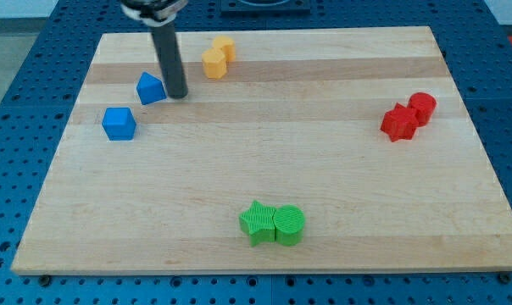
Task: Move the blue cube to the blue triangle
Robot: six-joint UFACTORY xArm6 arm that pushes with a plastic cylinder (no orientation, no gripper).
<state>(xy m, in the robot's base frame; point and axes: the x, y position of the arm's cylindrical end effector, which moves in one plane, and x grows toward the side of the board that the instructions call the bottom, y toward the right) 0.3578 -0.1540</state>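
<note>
The blue cube lies on the wooden board near the view's left edge. The blue triangle lies just above and to the right of it, a small gap apart. My tip rests on the board right beside the blue triangle's right side, close to touching it. The tip is up and to the right of the blue cube.
Two yellow blocks sit together at the view's top, right of the rod. A red star-like block and a red cylinder touch at the right. A green star and a green cylinder touch at the bottom centre.
</note>
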